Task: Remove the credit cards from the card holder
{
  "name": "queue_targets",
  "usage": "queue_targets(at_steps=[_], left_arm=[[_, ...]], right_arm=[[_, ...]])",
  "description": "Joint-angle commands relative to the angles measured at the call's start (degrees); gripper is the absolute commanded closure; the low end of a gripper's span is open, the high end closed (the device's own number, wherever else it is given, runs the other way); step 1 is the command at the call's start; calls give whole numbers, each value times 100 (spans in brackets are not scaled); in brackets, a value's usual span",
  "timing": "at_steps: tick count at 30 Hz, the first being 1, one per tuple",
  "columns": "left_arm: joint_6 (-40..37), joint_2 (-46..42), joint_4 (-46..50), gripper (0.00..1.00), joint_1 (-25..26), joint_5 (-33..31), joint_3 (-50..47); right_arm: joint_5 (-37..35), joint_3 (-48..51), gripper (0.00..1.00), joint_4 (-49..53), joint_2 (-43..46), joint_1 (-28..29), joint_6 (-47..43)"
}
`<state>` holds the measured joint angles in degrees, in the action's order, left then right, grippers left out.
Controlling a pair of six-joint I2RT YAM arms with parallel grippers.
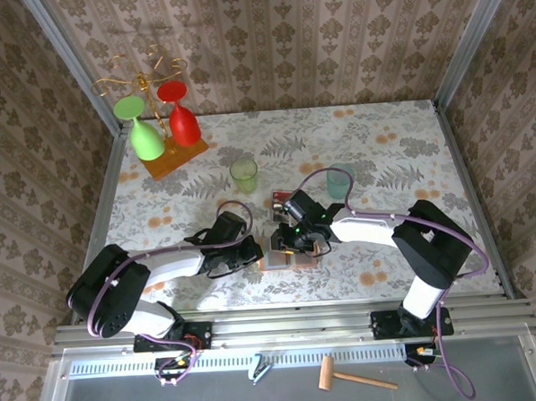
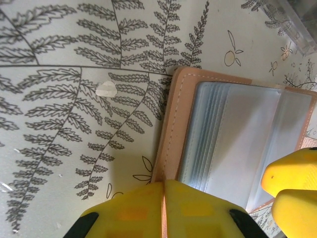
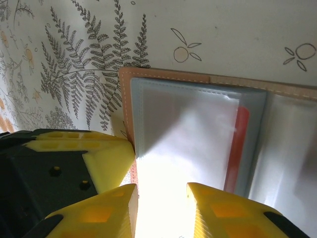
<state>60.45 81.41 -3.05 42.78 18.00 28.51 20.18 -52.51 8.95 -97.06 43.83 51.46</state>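
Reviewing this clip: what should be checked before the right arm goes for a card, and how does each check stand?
1. Card holder lying open: ok.
2. Left gripper shut on the holder's salmon edge: ok.
3. Right gripper over the clear pockets, jaws apart: ok.
4. Red card located, inside a pocket: ok.
5. Red card's edge clear of the pocket for a pinch: cannot tell.
6. Silvery-grey card located: cannot tell.

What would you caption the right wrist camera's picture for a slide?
Right gripper, fingers parted, at the open card holder, a red credit card showing in a clear pocket.
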Motion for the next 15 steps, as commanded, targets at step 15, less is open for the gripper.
queue_targets(at_steps=[15], left_arm=[[47,112,81,89,15,-34,-132]], right_arm=[[-310,-167,68,475,-88,48,-7]])
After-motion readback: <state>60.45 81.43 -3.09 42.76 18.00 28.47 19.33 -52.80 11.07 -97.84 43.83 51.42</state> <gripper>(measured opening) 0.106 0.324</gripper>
